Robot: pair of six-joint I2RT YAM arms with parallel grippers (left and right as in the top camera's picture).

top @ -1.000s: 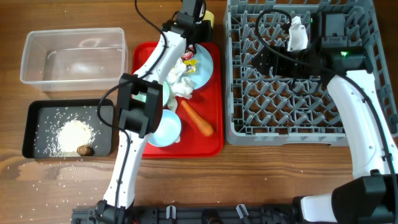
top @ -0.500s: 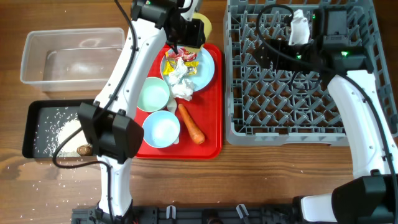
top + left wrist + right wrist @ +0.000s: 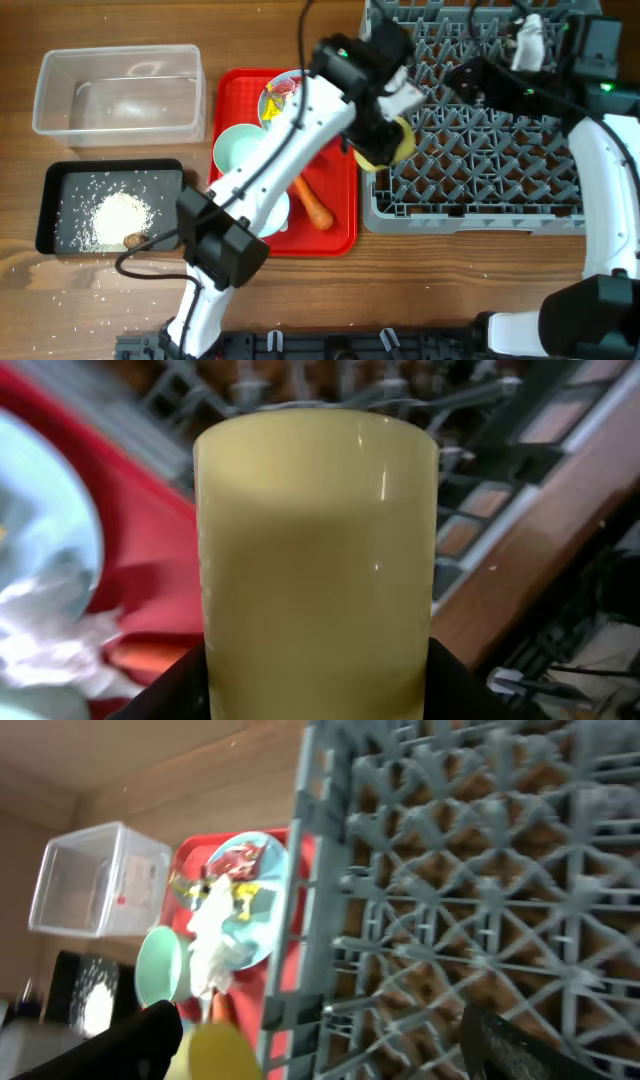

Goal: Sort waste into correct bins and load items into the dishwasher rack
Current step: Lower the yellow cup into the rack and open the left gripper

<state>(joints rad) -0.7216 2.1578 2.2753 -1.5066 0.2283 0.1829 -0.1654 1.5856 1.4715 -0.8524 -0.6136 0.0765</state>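
Note:
My left gripper (image 3: 385, 140) is shut on the small yellow cup (image 3: 384, 147) and holds it over the left edge of the grey dishwasher rack (image 3: 480, 190). In the left wrist view the cup (image 3: 318, 560) fills the frame, with a finger (image 3: 175, 695) on each side. My right gripper (image 3: 460, 78) is open and empty above the rack's far part; its dark fingers (image 3: 135, 1045) stand wide apart over the rack (image 3: 460, 870). The light blue plate (image 3: 283, 95) holds tissue (image 3: 210, 935) and wrappers. A mint bowl (image 3: 238, 150) and the carrot (image 3: 312, 203) lie on the red tray (image 3: 340, 230). A white spoon partly shows by the bowls.
The clear tub (image 3: 118, 92) stands at the back left. The black tray (image 3: 60, 190) in front of it holds rice (image 3: 118, 215) and a brown lump (image 3: 132, 240). A second bowl (image 3: 272, 212) is partly hidden under my left arm. Loose rice grains lie on the table's front left.
My left gripper has carried the yellow cup from behind the red tray rightward and forward to the rack's left edge. My right gripper has moved right and toward the back.

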